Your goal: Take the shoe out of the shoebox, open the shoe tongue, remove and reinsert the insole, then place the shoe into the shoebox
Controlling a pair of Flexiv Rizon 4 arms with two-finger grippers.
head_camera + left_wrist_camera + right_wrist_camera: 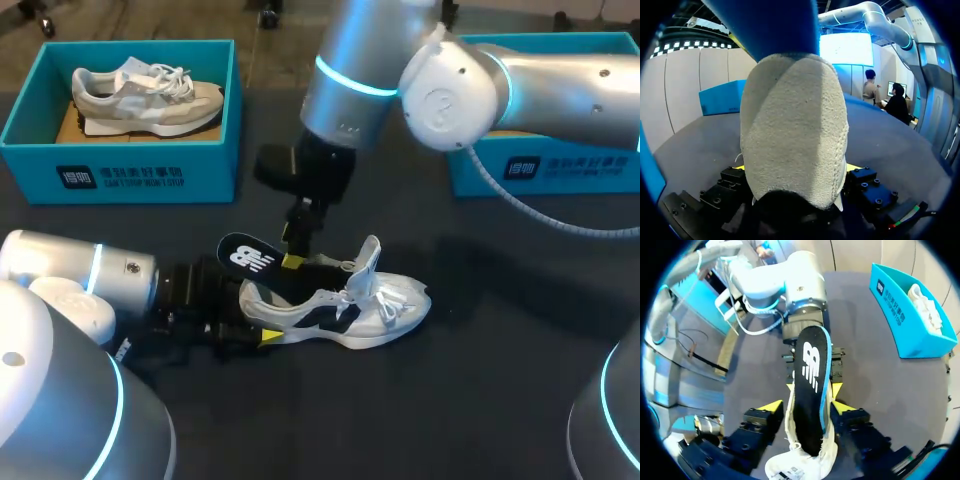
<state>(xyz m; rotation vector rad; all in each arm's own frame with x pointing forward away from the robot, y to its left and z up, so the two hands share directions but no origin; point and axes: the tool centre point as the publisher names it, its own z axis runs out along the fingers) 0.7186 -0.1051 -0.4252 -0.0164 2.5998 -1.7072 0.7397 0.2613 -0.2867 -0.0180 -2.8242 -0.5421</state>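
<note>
Shoe [350,310] lies on the worktop [480,400], toe to your R, heel pinched in the L gripper [258,318]. R gripper [293,262], hanging from above, is clamped on the insole [245,255]: front end in the shoe, back end angled up past the heel. Insole's long axis runs w/ the shoe's, so prob. any slide goes along that line.

Left end effector [257,313] low, level, clamping shoe [385,308], right end effector [293,261] pointing down, pinching insole [244,257]

Rough, napped cloth on the shoe [795,130] heel — insole [810,390] smooth, matt.
</note>
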